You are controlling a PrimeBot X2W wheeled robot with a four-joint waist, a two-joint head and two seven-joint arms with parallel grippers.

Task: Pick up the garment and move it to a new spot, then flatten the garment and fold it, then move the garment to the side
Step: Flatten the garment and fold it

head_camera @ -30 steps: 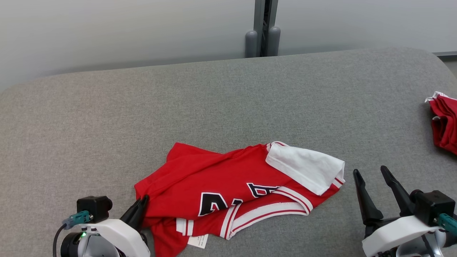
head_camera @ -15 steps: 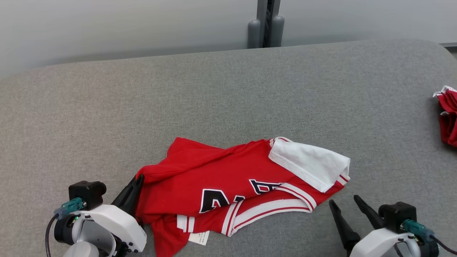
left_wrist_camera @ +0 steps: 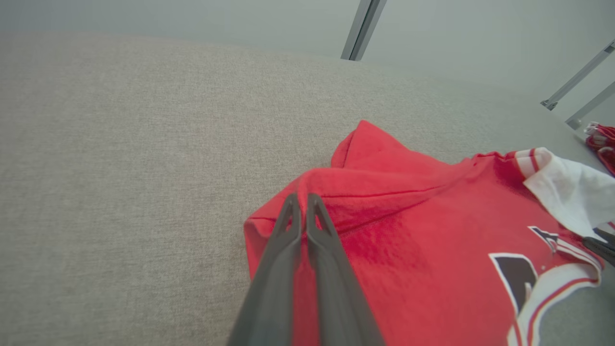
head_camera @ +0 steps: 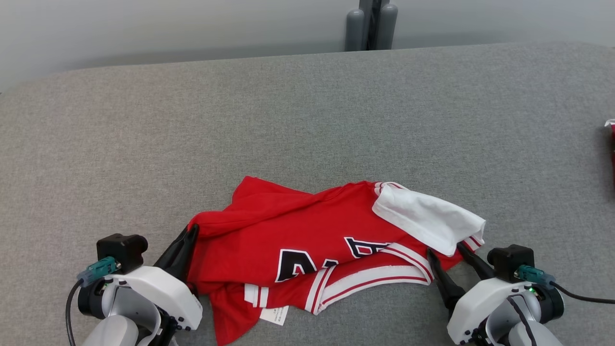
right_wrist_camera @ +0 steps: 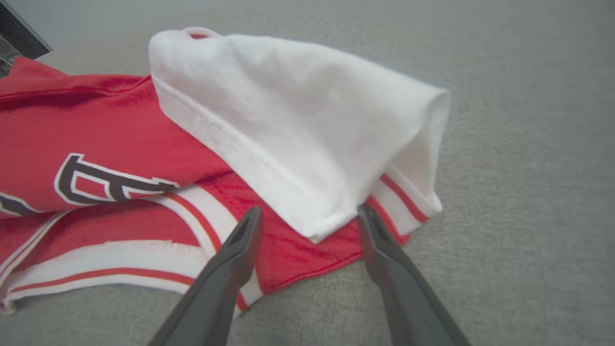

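The garment [head_camera: 307, 235] is a red jersey with black lettering, white trim and a white sleeve [head_camera: 427, 218], lying crumpled near the front of the grey table [head_camera: 288, 120]. My left gripper [head_camera: 190, 231] is shut on a raised fold at the garment's left edge; the left wrist view shows its fingers [left_wrist_camera: 300, 202] pressed together on the red fold [left_wrist_camera: 384, 192]. My right gripper [head_camera: 446, 250] stands open at the garment's right corner. In the right wrist view the open right gripper [right_wrist_camera: 308, 211] straddles the white sleeve's [right_wrist_camera: 298, 110] lower corner and the red hem under it.
Another red garment [head_camera: 611, 126] lies at the table's far right edge, also visible as a red garment [left_wrist_camera: 600, 137] in the left wrist view. Two grey posts [head_camera: 370, 21] stand behind the table's back edge against a pale wall.
The head camera has shifted, sliding the scene rightward. My right gripper moved left and in until its open fingers straddle the garment's right corner. My left gripper finished closing on the left fold.
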